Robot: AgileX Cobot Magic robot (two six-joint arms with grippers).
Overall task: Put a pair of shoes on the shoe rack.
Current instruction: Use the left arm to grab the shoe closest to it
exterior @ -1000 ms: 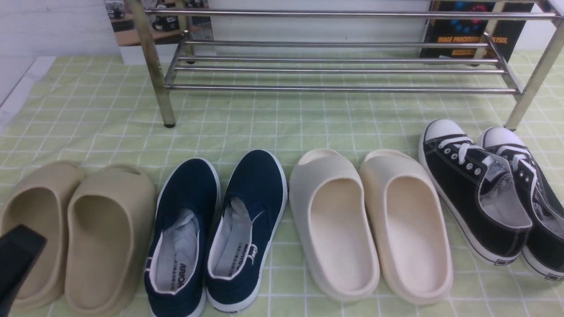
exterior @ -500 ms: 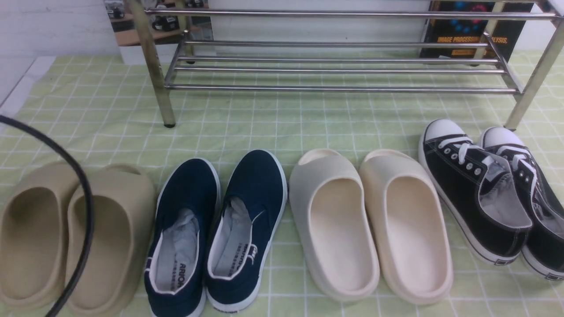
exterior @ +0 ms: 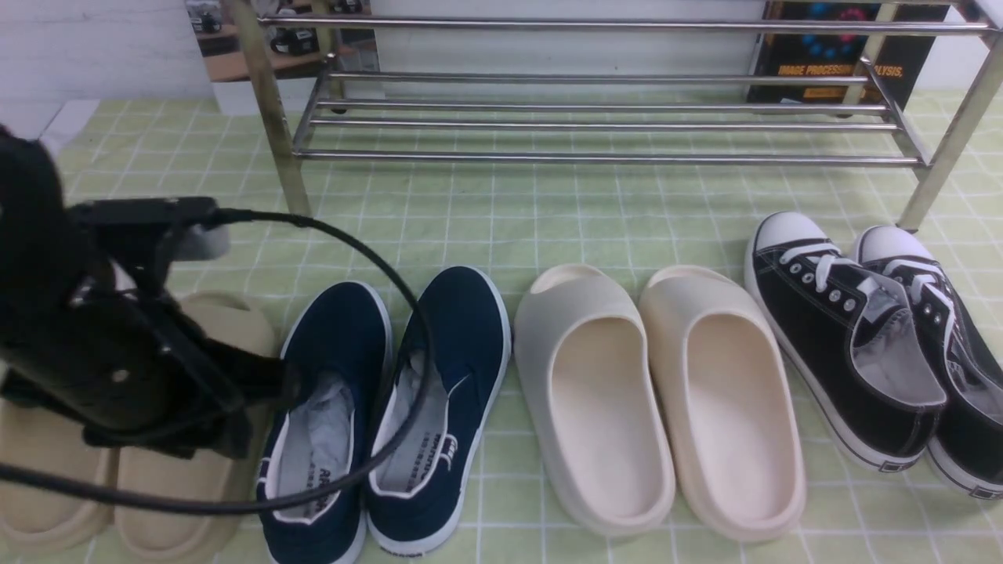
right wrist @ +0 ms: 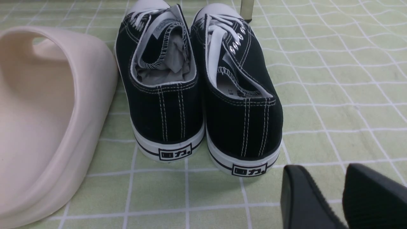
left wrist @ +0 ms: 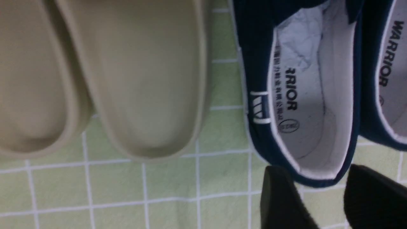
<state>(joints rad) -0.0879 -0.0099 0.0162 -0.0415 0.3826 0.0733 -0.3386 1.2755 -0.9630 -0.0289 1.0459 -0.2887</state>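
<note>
Shoes first: navy slip-on pair point(exterior: 458, 337) sat side by side on the green checked cloth point(exterior: 548, 219), toes towards the shoe rack point(exterior: 595, 157) and well short of it. Neither shoe was on the rack bars. Tan slides point(exterior: 180, 501) lay just to the robot's left of the pair, cream slides point(exterior: 595, 392) just to its right, and black lace-ups point(exterior: 846, 345) beyond those, near the rack's right leg.

Left arm hung low over the tan slides, and its cable point(exterior: 415, 352) looped across both navy shoes. From the wrist camera I saw the left gripper point(left wrist: 314, 170) with its fingers point(left wrist: 279, 197) spread apart, well above the cloth near the heel of the nearer navy shoe. Nothing was clamped. I could not tell whether either finger touched the heel rim.

Right gripper point(right wrist: 324, 167) sat low behind the black lace-ups, just off the heel of the outer one. Its fingers stood parted, with bare cloth showing between the tips, and held nothing.
</note>
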